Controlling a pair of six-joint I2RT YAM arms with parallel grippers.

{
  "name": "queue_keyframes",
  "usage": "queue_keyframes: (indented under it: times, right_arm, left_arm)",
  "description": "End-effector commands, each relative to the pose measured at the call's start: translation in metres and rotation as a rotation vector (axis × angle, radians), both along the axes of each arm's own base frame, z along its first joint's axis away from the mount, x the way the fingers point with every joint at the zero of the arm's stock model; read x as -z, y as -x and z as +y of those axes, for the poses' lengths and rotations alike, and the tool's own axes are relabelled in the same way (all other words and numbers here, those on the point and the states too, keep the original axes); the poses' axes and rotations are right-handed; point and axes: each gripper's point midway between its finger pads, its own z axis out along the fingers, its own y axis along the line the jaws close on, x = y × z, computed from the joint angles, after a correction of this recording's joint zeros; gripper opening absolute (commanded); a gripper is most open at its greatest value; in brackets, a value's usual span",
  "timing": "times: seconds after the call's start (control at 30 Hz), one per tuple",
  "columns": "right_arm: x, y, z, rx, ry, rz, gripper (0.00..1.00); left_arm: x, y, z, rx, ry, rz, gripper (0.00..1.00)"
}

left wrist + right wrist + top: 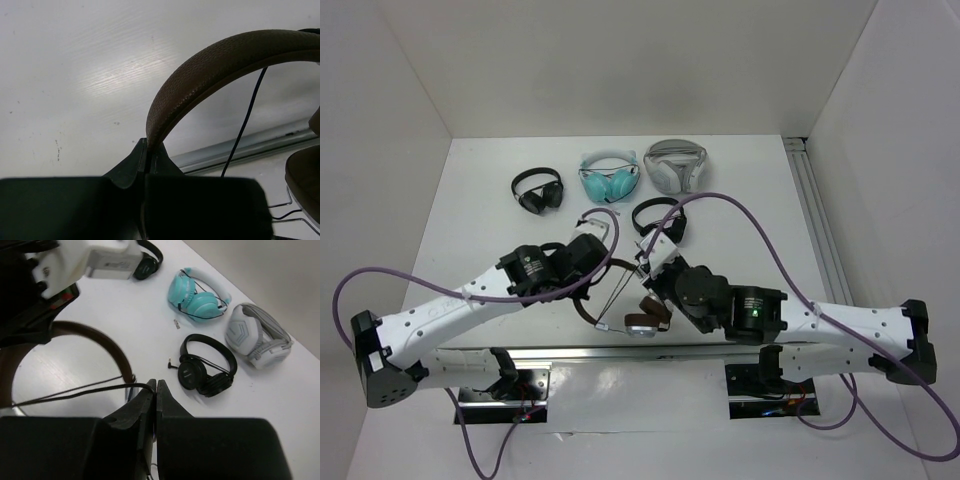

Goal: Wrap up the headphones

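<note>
Holding the headphones (645, 322) near the tabletop's (740, 200) front edge, the left hand (146, 150) clamps shut on the brown headband (220, 62) while the right hand (156, 386) pinches the black cable (100, 388), seemingly mid-wrap, next needing a loop around the headband.

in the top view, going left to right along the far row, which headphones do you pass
small black headphones → teal headphones → grey-white headphones
</note>
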Motion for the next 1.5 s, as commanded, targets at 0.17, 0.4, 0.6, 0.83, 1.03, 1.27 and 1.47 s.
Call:
queue_keyframes:
  times: [0.17,0.4,0.6,0.83,1.03,1.27,1.47]
  right_arm:
    - [-0.032,-0.06,-0.032,0.183,-0.06,-0.049,0.09]
    - [-0.019,-0.094,-0.049,0.179,-0.095,0.002,0.09]
    - [-0.022,-0.087,-0.027,-0.039,-0.157,0.056,0.13]
    - [-0.009,-0.078,-0.001,-0.257,-0.175,0.149,0.16]
    - [0.008,-0.069,0.016,-0.342,-0.3,0.16,0.19]
    - [0.021,-0.077,0.034,-0.438,-0.412,0.202,0.32]
    - [0.055,-0.092,0.055,-0.449,-0.462,0.259,0.33]
  left_arm:
    - [-0.015,0.035,-0.006,0.175,0.03,0.018,0.0]
    - [-0.029,0.041,-0.007,0.206,0.07,0.007,0.0]
    - [-0.048,0.048,-0.011,0.287,0.127,-0.012,0.0]
    - [-0.091,0.049,-0.019,0.352,0.227,-0.085,0.0]
    - [-0.128,0.044,-0.022,0.325,0.302,-0.152,0.0]
    - [-0.157,0.034,-0.021,0.235,0.356,-0.203,0.0]
    - [-0.173,0.03,-0.022,0.199,0.373,-0.215,0.0]
